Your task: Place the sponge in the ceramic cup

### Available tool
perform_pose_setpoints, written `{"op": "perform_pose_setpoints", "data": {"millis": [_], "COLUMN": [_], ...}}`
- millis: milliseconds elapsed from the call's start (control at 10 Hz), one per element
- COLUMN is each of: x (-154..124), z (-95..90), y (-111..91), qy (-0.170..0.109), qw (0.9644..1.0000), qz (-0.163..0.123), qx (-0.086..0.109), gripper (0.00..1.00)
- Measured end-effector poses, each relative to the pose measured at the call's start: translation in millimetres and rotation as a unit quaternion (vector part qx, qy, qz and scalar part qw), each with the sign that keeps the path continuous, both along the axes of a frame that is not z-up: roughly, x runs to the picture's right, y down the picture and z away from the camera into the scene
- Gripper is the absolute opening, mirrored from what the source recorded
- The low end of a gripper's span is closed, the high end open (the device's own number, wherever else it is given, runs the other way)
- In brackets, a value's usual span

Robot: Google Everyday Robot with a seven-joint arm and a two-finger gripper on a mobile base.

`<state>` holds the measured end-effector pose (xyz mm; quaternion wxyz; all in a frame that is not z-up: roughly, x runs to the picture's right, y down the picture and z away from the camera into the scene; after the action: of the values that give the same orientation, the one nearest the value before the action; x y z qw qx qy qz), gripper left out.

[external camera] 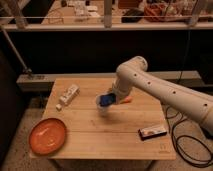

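The dark-blue sponge hangs tilted at the middle of the wooden table, right over the rim of the ceramic cup. Only part of this small pale cup shows below and left of the sponge. My gripper reaches in from the right at the end of the white arm and is shut on the sponge. A small orange piece shows just right of the gripper; I cannot tell what it is.
An orange plate lies at the table's front left corner. A white bottle lies at the back left. A flat black-and-white packet rests at the front right. Cables trail on the floor to the right.
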<state>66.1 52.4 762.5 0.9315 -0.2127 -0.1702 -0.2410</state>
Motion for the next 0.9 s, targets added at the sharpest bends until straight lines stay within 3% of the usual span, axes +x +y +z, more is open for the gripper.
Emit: {"op": "perform_pose_setpoints", "data": {"millis": [900], "x": [-8.8], "z": [9.8], "y": [-5.1], "qy": [-0.009], "qw": [0.9999], "qz": [-0.009], "qx": [0.000], "gripper": [0.01]}}
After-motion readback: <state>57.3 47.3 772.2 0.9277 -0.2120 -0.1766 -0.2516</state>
